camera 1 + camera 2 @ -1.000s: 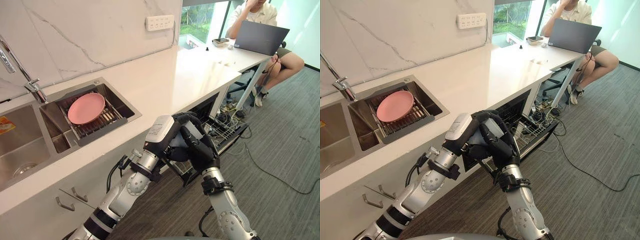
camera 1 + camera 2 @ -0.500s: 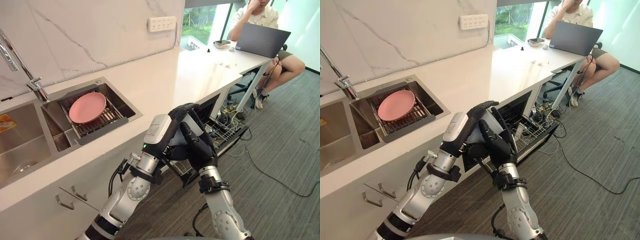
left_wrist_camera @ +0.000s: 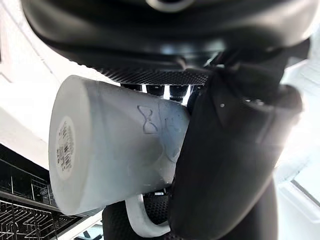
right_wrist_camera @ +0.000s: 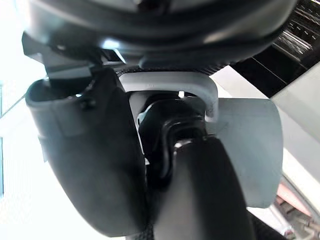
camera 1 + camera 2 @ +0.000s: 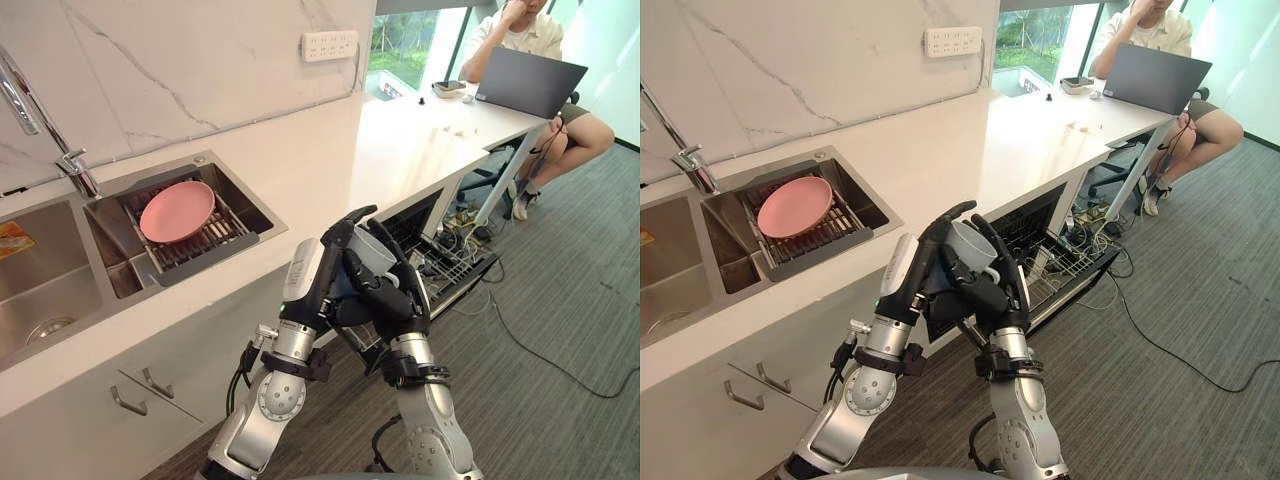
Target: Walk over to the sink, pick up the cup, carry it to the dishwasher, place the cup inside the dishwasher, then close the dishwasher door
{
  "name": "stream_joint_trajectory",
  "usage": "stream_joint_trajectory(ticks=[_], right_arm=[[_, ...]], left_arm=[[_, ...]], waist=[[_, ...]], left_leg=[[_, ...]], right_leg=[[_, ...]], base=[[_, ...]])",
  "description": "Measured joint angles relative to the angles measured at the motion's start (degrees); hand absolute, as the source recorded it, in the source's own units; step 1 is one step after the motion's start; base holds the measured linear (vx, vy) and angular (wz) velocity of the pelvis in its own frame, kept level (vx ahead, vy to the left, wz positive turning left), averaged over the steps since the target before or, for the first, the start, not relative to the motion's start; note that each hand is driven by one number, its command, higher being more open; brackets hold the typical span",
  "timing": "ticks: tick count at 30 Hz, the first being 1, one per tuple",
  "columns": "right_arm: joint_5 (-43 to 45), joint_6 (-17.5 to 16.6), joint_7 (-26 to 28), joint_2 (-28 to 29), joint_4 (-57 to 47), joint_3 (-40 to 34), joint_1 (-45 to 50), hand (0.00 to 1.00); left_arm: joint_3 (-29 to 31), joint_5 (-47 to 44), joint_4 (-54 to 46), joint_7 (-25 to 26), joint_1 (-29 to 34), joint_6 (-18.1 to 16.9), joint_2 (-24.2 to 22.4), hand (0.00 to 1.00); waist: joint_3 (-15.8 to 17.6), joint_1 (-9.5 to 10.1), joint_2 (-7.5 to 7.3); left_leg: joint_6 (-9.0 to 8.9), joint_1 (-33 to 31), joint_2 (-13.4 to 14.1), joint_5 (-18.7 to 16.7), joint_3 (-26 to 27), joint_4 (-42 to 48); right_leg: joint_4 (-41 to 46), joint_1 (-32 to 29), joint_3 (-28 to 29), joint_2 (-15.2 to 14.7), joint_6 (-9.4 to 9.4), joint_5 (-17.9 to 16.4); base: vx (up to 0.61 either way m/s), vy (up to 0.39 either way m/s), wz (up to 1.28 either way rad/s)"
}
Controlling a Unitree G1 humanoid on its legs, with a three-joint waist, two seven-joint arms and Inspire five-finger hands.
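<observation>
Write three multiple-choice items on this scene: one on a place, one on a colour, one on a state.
1. Where is the pink plate?
A: on the floor. B: on the drain rack in the sink. C: on a chair.

2. What colour is the cup?
A: red. B: black. C: pale grey-white.

3. The dishwasher is:
A: open, its wire basket pulled out. B: shut. C: blocked by a chair.

Answers:
B: the plate lies on the slatted rack in the sink's basin.
C: the cup held between the left hand and right hand is pale.
A: the basket stands out past the cabinet front.
</observation>
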Motion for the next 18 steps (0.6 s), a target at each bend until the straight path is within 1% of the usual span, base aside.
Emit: stream_joint_trajectory(ticks=[2,4,6,8,9,11,12,14,16,18], right_arm=[[-2.73,-0.01,-0.38,0.36,-0.55,-0.51,-0.09,0.30],[-7.33,-0.03,-1.95,0.78,-1.74,-1.42,-0.16,0.30],[-9.96,-0.14,-3.44,1.27,-2.34,-2.74,-0.62,0.30],[-15.04,-0.43,-7.69,1.57,-3.77,-6.97,-1.06,0.30],[-17.38,-1.08,-10.43,1.81,-4.48,-10.67,-1.06,0.30],[-19.88,-1.61,-15.10,2.07,-6.38,-17.25,-1.06,0.30],[-20.09,-1.99,-16.12,2.04,-6.88,-18.93,-1.06,0.30],[-20.21,-3.39,-19.32,2.04,-9.29,-23.20,-1.06,0.30],[-20.16,-3.87,-20.16,1.96,-11.03,-23.69,-1.07,0.30],[-20.12,-4.35,-20.14,1.78,-11.64,-23.24,-1.54,0.30]], left_arm=[[0.21,-0.89,0.00,0.00,0.21,-0.48,-0.23,0.90],[0.44,-0.95,0.03,0.00,0.50,-1.11,-0.80,0.90],[0.42,-0.92,0.07,0.00,0.98,-1.68,-1.15,0.90],[0.55,-0.94,0.07,0.07,1.86,-2.77,-1.26,0.90],[1.58,-1.02,0.07,0.52,2.23,-2.92,-1.36,0.90],[5.90,-3.00,0.07,2.40,3.25,-2.91,-1.45,0.90],[7.10,-3.94,0.07,2.78,3.56,-2.90,-1.45,0.90],[10.79,-8.60,0.12,4.07,4.41,-2.61,-1.35,0.90],[11.15,-12.29,0.14,3.82,5.09,-2.61,-1.36,0.90],[10.19,-16.09,0.21,3.09,5.77,-2.61,-1.37,0.90]], waist=[[0.01,0.00,0.01],[0.04,0.02,0.02],[0.06,0.02,0.04],[0.09,0.40,0.08],[0.12,0.75,0.11],[0.22,0.78,0.18],[0.29,0.74,0.20],[0.68,0.35,0.28],[0.72,0.15,0.33],[0.75,0.07,0.31]], left_leg=[[0.00,-0.02,0.00,0.00,-0.05,0.00],[0.00,-0.06,-0.02,0.00,-0.30,0.00],[0.01,-0.10,-0.06,0.00,-0.51,0.00],[0.02,-0.29,-0.16,0.01,-1.00,0.00],[0.02,-0.33,-0.21,0.01,-1.19,0.01],[0.02,-0.34,-0.23,0.01,-1.29,0.01],[0.02,-0.35,-0.23,0.01,-1.31,0.01],[0.00,-0.37,-0.21,0.00,-1.36,0.02],[-0.04,-0.37,-0.20,-0.03,-1.37,0.02],[-0.05,-0.39,-0.22,-0.03,-1.43,0.03]], right_leg=[[0.00,0.02,-0.04,0.00,0.01,-0.01],[0.00,0.11,-0.23,-0.03,0.08,-0.06],[0.01,0.17,-0.40,-0.08,0.17,-0.13],[0.01,0.23,-0.66,-0.21,0.32,-0.26],[0.01,0.27,-0.85,-0.29,0.38,-0.32],[0.01,0.32,-1.14,-0.33,0.39,-0.42],[0.01,0.32,-1.19,-0.33,0.38,-0.44],[0.00,0.34,-1.28,-0.33,0.36,-0.48],[0.00,0.35,-1.32,-0.35,0.35,-0.49],[0.00,0.39,-1.38,-0.41,0.34,-0.49]], base=[[-0.03,-0.035,0.01],[-0.03,-0.037,0.05],[-0.02,-0.023,0.07],[-0.02,-0.029,0.11],[-0.01,-0.029,0.09],[-0.01,-0.016,0.03],[-0.01,-0.032,0.01],[-0.01,-0.035,0.01],[-0.02,-0.033,0.01],[-0.03,-0.031,0.02]])
